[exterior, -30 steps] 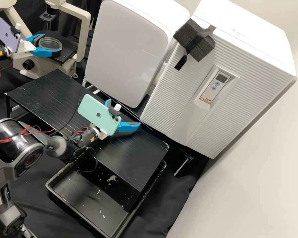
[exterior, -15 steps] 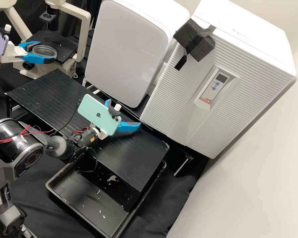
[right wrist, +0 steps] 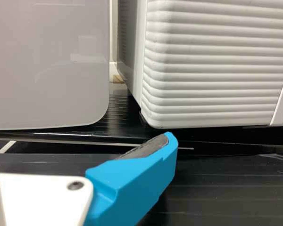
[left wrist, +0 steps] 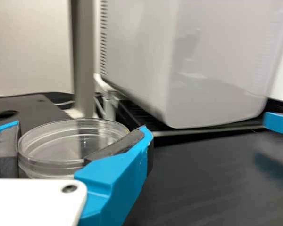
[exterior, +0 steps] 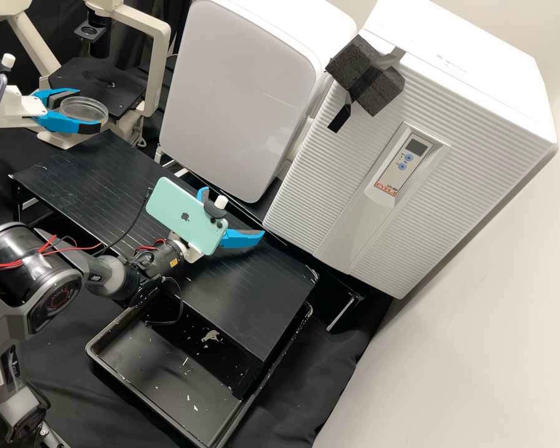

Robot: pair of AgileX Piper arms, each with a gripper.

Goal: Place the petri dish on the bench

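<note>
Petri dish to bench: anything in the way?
Nothing visible between the petri dish, in the left hand, and the near corner of the bench. Farther along, the right hand hangs over the bench, so it would likely only matter for a spot there.

From my remote feed, the bench is basically a black top on thin legs, with fine pale lines across it and a few scuffs. Behind it I've got a low black shelf carrying two big white units, one smooth-fronted, the other ribbed with a little control panel. Black cloth is spread below the bench, and a black tray sits on it, partly under the bench edge, with pale scraps scattered inside, lol.
</note>
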